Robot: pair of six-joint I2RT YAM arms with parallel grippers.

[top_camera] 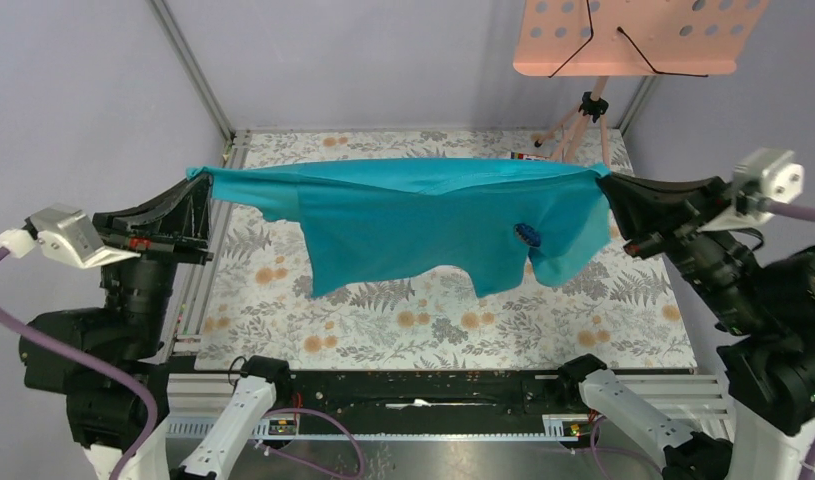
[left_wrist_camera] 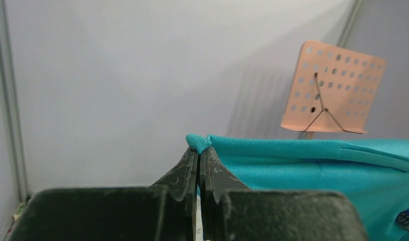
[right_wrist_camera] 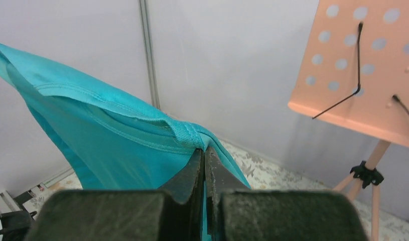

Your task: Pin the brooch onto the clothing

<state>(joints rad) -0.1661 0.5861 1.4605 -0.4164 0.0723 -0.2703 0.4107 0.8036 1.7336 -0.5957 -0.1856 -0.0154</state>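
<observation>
Two grippers are holding a teal T-shirt [top_camera: 403, 215] stretched out between them, above the table [top_camera: 383, 325] with its floral-patterned cover. The left gripper [top_camera: 197, 176] is clamping one end of the shirt's top edge. In its wrist view the two black fingers [left_wrist_camera: 184, 173] are pressing flat together, with a small teal nub of cloth poking out at their tips. The right gripper [top_camera: 603, 178] is doing the same at the opposite end. Its wrist view is showing the jaws squeezed tight on a stitched edge of the fabric, with the shirt draping away to the left and down.

Between the two grips the top edge is running nearly straight and taut. The body of the shirt is hanging below it in a loose, uneven drape. Whether its lowest edge is touching the table cannot be told from above.

The brooch [top_camera: 526, 234], a small round dark-blue disc, is sitting on the hanging fabric right of the middle. It is lying closer to the right gripper than to the left, and near the shirt's lower edge. The left wrist camera is catching only part of it at the bottom right corner of its view. Whether its pin is passing through the cloth cannot be told.

On the table, at its far right corner, a peach-coloured perforated music stand [top_camera: 633, 35] is standing on a tripod, apart from the shirt and both arms.
</observation>
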